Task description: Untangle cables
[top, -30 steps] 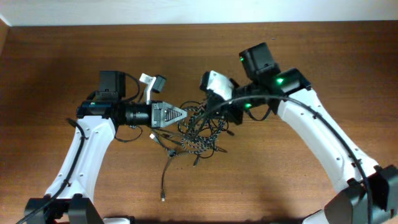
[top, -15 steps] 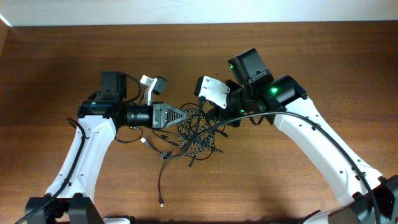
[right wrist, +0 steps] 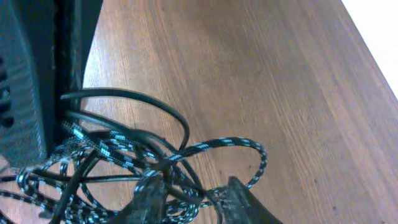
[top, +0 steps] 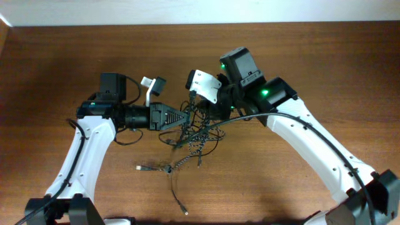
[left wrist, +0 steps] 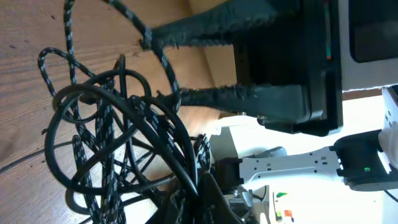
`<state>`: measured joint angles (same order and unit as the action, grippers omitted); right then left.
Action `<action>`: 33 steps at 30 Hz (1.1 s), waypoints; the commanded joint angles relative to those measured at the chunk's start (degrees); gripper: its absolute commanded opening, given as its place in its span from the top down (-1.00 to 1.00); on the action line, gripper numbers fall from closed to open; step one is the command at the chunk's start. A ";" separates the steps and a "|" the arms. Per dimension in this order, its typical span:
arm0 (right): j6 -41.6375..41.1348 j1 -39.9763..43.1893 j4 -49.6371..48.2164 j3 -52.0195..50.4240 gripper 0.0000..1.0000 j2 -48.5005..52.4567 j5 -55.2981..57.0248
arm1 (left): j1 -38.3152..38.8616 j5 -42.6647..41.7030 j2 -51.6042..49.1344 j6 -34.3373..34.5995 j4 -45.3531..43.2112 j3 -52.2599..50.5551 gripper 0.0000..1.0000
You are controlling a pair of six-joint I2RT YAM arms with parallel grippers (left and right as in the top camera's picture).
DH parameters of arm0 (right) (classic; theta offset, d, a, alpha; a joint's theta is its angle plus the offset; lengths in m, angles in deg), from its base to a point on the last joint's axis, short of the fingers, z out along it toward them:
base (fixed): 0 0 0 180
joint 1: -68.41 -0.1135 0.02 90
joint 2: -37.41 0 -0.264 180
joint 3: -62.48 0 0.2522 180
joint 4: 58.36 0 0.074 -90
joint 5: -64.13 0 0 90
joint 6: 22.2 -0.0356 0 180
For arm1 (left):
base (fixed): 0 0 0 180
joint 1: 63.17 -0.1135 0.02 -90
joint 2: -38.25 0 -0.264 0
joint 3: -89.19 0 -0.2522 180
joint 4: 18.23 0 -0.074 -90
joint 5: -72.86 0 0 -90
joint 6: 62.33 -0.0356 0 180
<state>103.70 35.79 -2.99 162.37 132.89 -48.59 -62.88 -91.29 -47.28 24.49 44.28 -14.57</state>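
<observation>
- The cables (top: 195,132) hang tangled above the middle of the surface (top: 300,56), with one thin black end trailing toward its near edge.
- The left hand (left wrist: 155,68) is closed, pinching a speckled strand (left wrist: 163,62).
- The right hand (right wrist: 189,194) is partly open with strands between its fingers; whether it grips them is unclear.

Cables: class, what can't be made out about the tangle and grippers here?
Right wrist view: whether the right gripper grips the cables; the bottom edge cuts its fingertips.
Overhead: whether the left gripper pinches a strand; cables cover its tip.
Overhead: the loose plug, too small to identify.
</observation>
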 commanded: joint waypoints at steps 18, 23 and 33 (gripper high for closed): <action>-0.83 -1.38 4.72 0.02 -0.98 -2.10 17.42 | 3.78 -4.57 -0.02 -17.53 -11.45 0.33 1.00; -23.04 3.19 2.29 0.92 0.92 -3.52 22.34 | 5.95 15.93 -0.02 -14.25 -11.39 0.33 0.95; -29.31 22.25 8.76 0.94 0.19 -20.17 -9.60 | 6.01 61.55 -0.07 24.83 -12.02 0.33 -0.98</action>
<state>74.46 57.63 5.62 162.68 112.84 -57.09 -56.87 -30.42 -47.48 41.69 32.87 -14.22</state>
